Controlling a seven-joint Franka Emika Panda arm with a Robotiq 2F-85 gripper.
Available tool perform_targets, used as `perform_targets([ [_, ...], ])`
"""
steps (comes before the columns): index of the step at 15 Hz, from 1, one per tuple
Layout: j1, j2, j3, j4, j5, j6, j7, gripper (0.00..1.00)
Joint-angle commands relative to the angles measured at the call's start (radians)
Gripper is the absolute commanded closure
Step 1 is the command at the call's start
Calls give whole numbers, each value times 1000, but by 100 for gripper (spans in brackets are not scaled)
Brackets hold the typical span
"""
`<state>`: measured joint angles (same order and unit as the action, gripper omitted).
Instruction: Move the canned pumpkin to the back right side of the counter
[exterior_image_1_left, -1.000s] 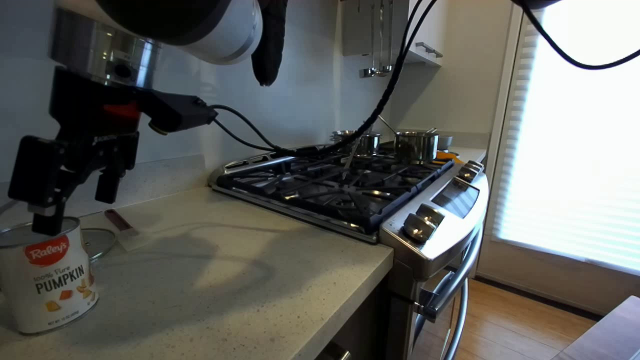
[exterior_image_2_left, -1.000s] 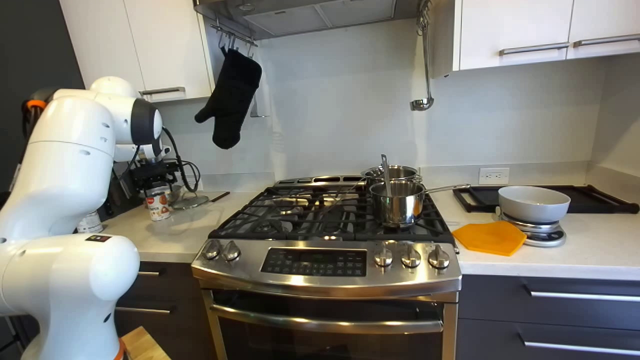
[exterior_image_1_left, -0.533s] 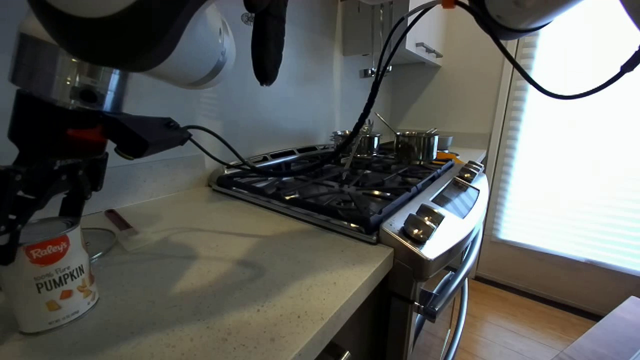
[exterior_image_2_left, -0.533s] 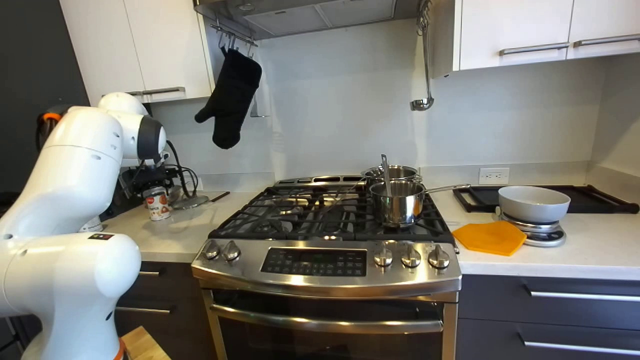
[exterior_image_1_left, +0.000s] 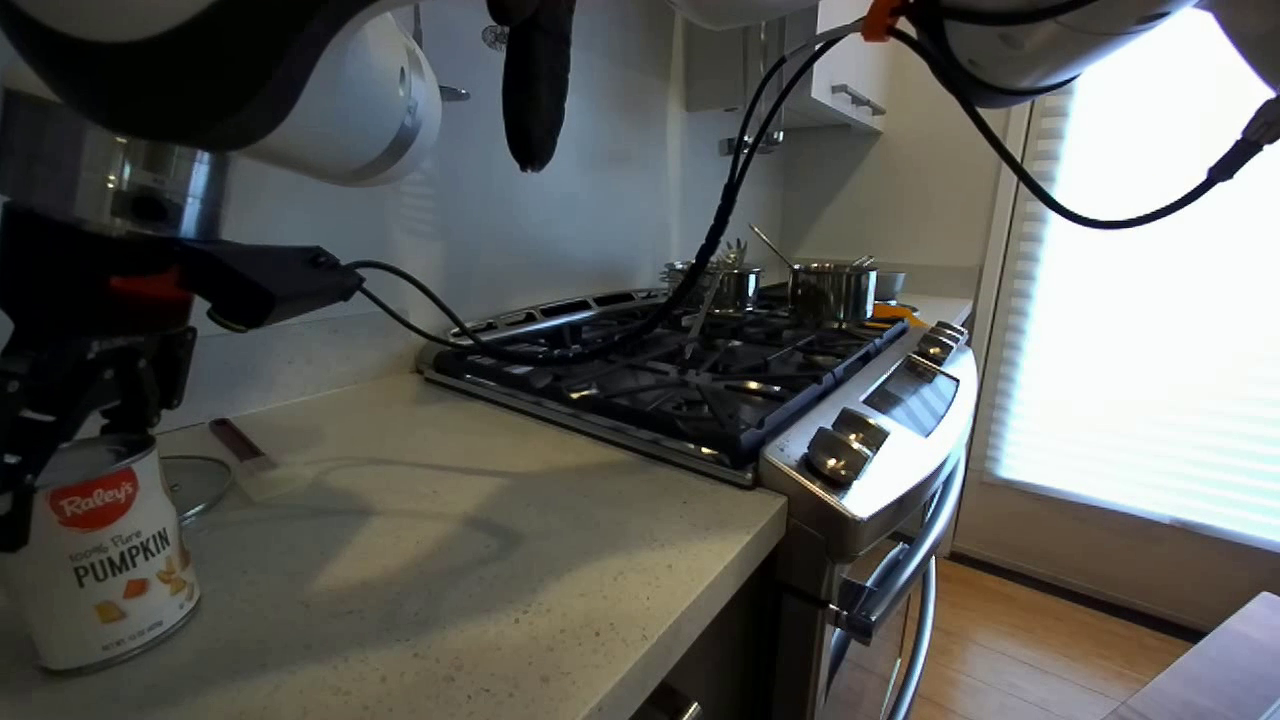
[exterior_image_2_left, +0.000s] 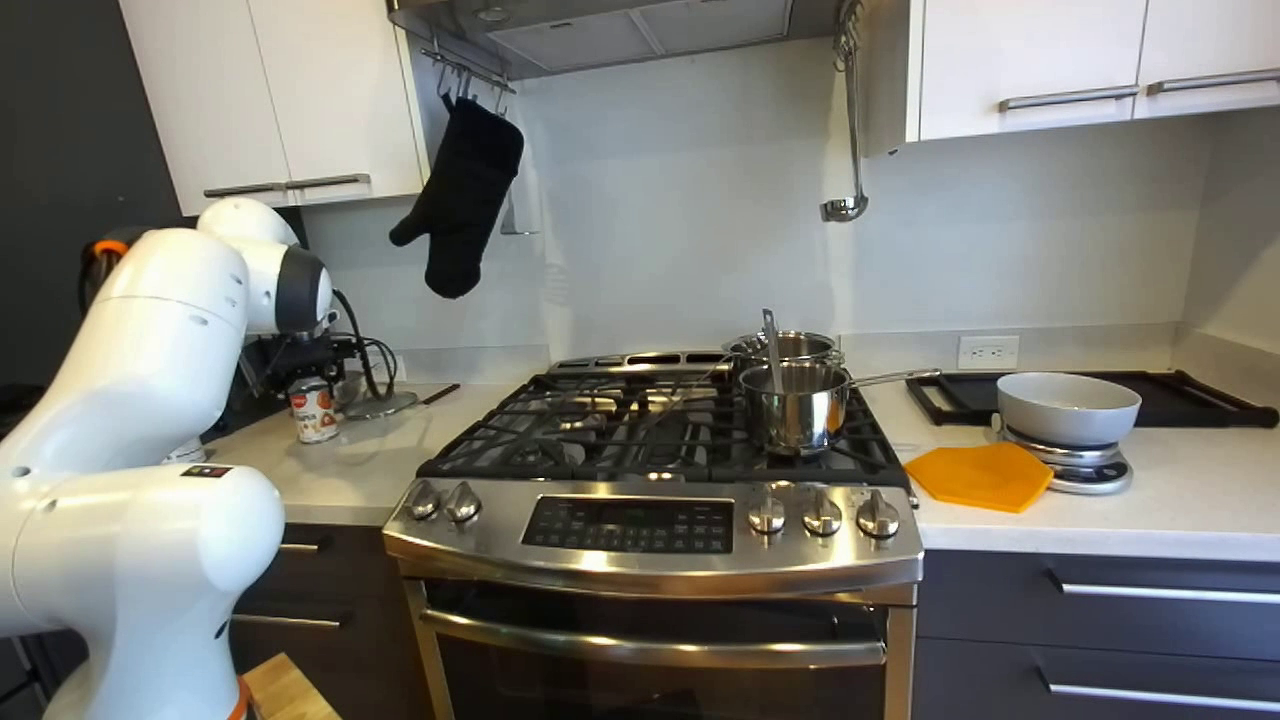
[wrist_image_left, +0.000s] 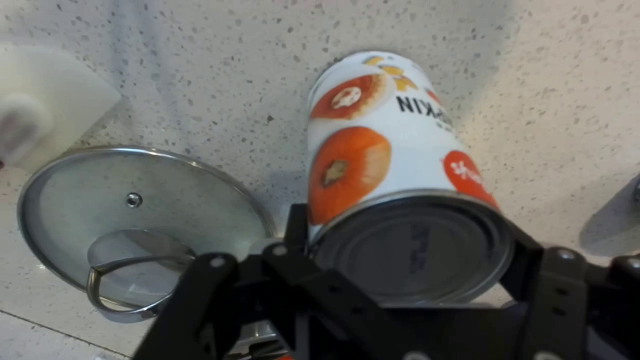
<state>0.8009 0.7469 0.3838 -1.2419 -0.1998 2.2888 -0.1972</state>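
Counter (exterior_image_1_left: 560, 580): two stretches, left and right of one gas stove (exterior_image_2_left: 655, 575). One robot arm (exterior_image_2_left: 150, 330) stands at the near left and reaches over the left stretch. One black tray (exterior_image_2_left: 1195, 395) lies on the right stretch, toward the far side. One black oven mitt (exterior_image_2_left: 455, 200) hangs above the left stretch. Two steel pots (exterior_image_2_left: 795, 415) stand on the right burners, one near, one far.

One gripper (wrist_image_left: 410, 240), with two fingers, points downward; one finger bears on each side of the can wall at the rim, pinching it.

One gray bowl (exterior_image_2_left: 1068, 405) rests on one kitchen scale (exterior_image_2_left: 1090, 475); one orange pad (exterior_image_2_left: 980, 477) lies just left of the scale. One glass lid (wrist_image_left: 145, 215), with one loop handle, lies just right of the can. One can of pumpkin (wrist_image_left: 370, 140) stands upright on the left stretch. One spatula (exterior_image_1_left: 240, 443) lies right of the lid. Five stove knobs (exterior_image_2_left: 768, 515): two left, three right.
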Motion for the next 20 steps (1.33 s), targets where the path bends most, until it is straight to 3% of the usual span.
perform_targets([
  [1,18,-11,-15,35,-9,-96,9,43],
  [5,8,-120,-56,-17,-56,-133,83,43],
  [13,-48,-326,-191,-198,-120,-48,258,43],
  [20,-41,-328,-345,-333,-319,205,434,43],
])
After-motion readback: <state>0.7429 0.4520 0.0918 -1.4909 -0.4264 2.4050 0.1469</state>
